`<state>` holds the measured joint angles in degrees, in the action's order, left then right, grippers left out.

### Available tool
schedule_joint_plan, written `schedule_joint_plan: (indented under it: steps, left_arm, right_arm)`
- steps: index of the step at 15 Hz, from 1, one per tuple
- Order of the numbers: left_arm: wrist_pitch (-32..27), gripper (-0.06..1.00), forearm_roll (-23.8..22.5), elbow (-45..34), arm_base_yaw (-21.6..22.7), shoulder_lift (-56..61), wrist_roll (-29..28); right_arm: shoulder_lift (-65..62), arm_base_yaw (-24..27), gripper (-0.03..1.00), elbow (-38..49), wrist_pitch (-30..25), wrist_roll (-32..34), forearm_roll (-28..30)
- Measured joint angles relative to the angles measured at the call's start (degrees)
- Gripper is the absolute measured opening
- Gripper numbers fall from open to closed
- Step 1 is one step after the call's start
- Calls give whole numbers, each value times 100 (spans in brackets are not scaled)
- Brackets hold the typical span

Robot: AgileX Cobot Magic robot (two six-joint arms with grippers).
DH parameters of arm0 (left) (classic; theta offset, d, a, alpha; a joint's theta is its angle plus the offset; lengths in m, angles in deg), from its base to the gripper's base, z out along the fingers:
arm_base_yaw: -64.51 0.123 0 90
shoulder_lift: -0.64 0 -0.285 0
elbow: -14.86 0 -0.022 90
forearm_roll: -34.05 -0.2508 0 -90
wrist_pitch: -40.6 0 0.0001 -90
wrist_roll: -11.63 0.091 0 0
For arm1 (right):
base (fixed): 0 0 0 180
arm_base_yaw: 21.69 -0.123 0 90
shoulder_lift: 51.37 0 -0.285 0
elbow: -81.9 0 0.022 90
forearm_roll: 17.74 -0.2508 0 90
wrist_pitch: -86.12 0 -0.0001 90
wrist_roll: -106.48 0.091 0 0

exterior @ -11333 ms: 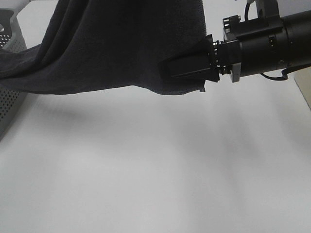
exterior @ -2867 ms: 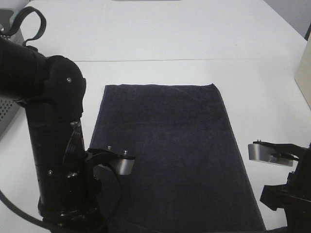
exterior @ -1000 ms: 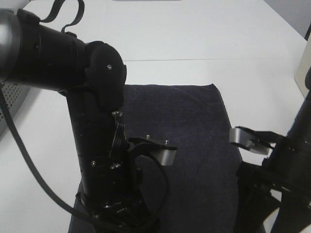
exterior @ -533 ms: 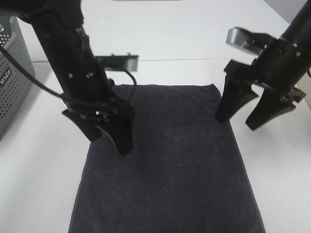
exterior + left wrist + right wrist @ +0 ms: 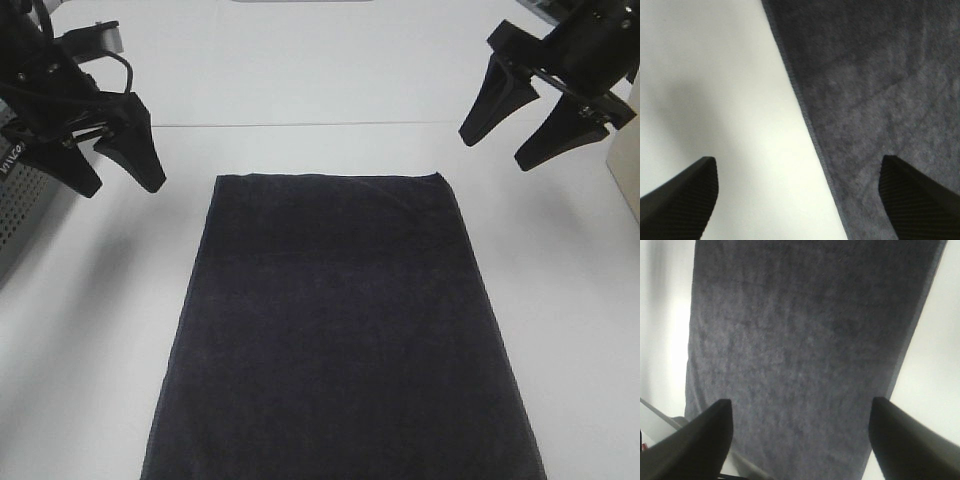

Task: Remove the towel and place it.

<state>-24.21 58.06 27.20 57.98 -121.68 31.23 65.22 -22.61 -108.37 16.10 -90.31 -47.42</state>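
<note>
The high camera sits above the near edge of the white table [image 5: 330, 80] and looks steeply down and away. It takes in the spread towel [image 5: 345, 330] at middle distance, with the left gripper [image 5: 120, 183] at far left and the right gripper [image 5: 498, 150] at far right. The left wrist camera looks down between its spread fingertips, close over the towel's left long edge and the bare table beside it. The right wrist camera hangs higher and catches the towel's full width; all three views share that cloth and tabletop.
</note>
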Motion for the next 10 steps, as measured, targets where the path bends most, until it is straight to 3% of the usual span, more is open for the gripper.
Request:
schedule_joint_plan:
  steps: [2, 10]
  left_arm:
    - [86, 82, 115, 372, 189, -390, 103]
    - [229, 82, 613, 2217, 206, -2131, 361]
  right_arm:
    - [710, 0, 74, -630, 34, 6, 0]
    - [2699, 201, 74, -3123, 52, 6, -120]
